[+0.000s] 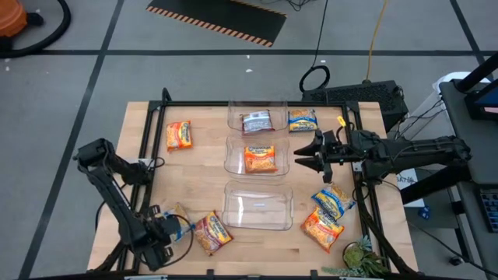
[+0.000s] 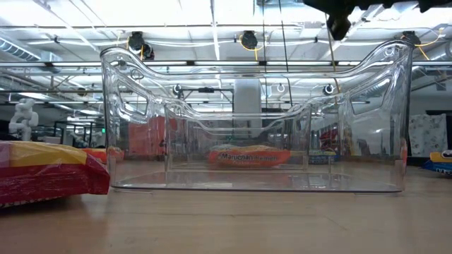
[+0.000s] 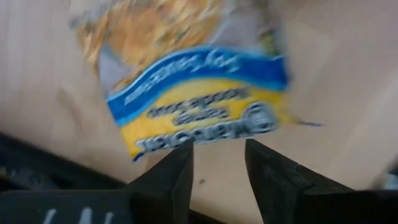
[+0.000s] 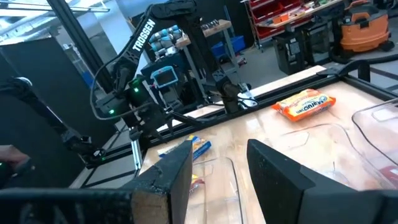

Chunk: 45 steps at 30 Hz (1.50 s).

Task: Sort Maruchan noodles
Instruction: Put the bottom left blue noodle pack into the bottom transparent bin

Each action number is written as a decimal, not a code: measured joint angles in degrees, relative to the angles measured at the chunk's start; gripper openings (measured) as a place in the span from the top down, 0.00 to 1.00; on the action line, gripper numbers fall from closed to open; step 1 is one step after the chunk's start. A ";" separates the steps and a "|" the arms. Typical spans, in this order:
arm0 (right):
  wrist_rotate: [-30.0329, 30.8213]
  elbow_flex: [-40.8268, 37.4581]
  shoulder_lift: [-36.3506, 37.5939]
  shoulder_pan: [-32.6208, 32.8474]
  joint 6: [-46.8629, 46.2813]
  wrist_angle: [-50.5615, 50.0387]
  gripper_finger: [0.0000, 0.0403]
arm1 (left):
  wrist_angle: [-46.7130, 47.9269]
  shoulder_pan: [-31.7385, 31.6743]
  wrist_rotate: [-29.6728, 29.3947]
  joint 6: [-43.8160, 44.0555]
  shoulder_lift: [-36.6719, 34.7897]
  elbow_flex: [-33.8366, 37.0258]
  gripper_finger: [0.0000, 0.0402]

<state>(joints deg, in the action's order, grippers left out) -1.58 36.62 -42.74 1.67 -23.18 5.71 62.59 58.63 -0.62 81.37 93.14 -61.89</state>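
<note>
Three clear bins stand in a row down the table's middle. The far bin point(image 1: 257, 117) holds a silver-and-red packet point(image 1: 257, 122), and the middle bin point(image 1: 253, 155) holds an orange packet point(image 1: 261, 159) point(image 2: 247, 156). Nothing lies in the near bin point(image 1: 257, 206) point(image 2: 254, 120). Flat on the table lie an orange packet point(image 1: 178, 134) point(image 4: 305, 104), a blue-and-yellow packet point(image 1: 302, 120), another blue-and-yellow one point(image 1: 333, 201), an orange one point(image 1: 322, 229) and a reddish-brown one point(image 1: 212, 232) point(image 2: 49, 173). My left gripper point(image 1: 180, 227) point(image 3: 219, 149) is open at the near left. A blue-and-yellow packet point(image 3: 193, 93) point(image 4: 186, 148) lies just ahead of it. My right gripper point(image 1: 298, 158) point(image 4: 217, 149) hovers open and empty beside the middle bin's right wall. My left gripper's open fingertips point(image 3: 180, 155) hover above the yellow short edge point(image 3: 168, 142) of the blue-and-yellow packet, which lies flat on the wood.
A black metal frame point(image 1: 148, 132) runs along the table's left, far and right sides. A small green plant point(image 1: 362, 257) sits at the near right corner. Bare wood point(image 1: 194, 175) shows between the bins and the left rail.
</note>
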 joint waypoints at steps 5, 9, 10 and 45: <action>0.00 0.00 -0.02 0.00 -0.92 -1.33 0.63 | -0.33 0.00 5.02 0.49 0.00 6.03 0.42; 0.00 0.00 -0.02 0.00 -1.18 -1.69 0.63 | -4.24 0.50 5.65 -3.87 0.00 9.43 0.27; 0.00 0.00 -0.02 0.04 -1.18 -1.71 0.63 | -5.68 0.74 5.67 -5.18 0.00 10.14 0.25; 1.97 0.00 -0.02 2.10 0.51 -2.12 0.63 | -6.01 1.81 -6.57 4.98 0.13 17.22 0.93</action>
<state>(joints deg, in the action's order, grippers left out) 0.38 36.62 -42.76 3.77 -22.68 3.59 56.57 60.44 -7.19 86.35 93.27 -44.67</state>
